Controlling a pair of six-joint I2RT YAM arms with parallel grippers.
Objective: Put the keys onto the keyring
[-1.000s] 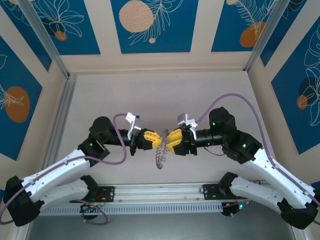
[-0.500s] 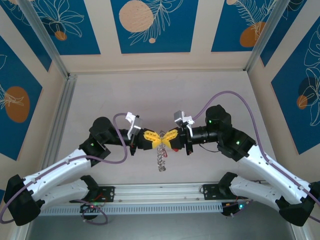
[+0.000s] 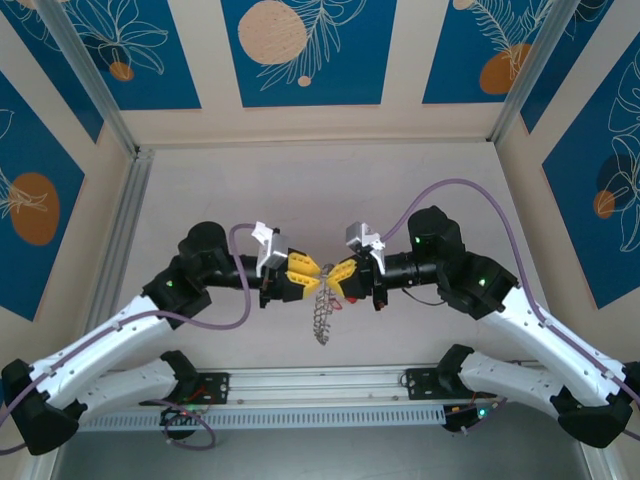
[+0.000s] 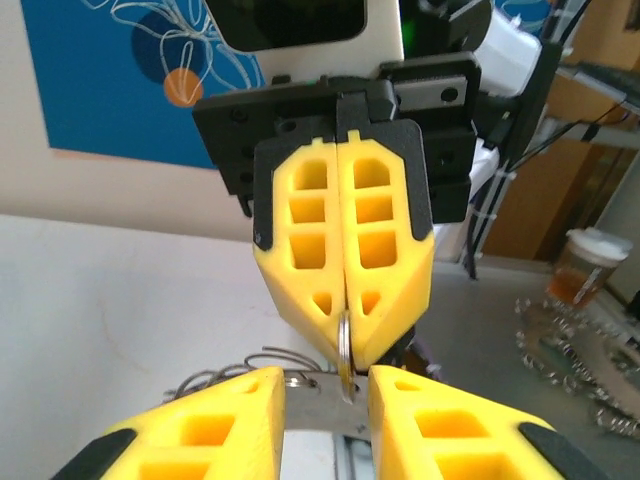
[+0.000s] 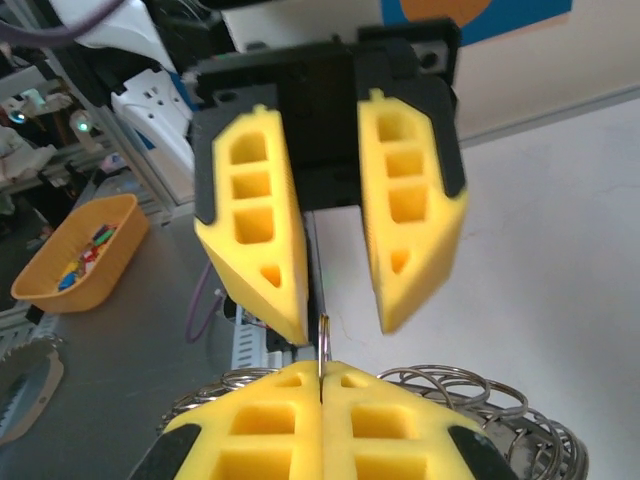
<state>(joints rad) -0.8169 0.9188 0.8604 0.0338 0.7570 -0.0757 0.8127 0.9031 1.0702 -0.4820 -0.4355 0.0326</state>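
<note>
Both grippers meet above the table. My right gripper (image 5: 320,388) pinches the keyring (image 4: 343,352) edge. My left gripper (image 5: 342,325) is narrowly parted, with the ring in its gap; the keys (image 3: 320,320) dangle below.

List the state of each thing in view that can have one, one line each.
Thin silvery metal keyring: clamped edge-on between the right arm's fingers.
Right arm's yellow wedge-shaped fingers: shut on the keyring.
Left arm's yellow wedge-shaped fingers: open, gripping nothing.
Small silvery-grey metal keys: bunched, dangling under the fingers.
Orange plastic basket: holding small coloured pieces.
</note>
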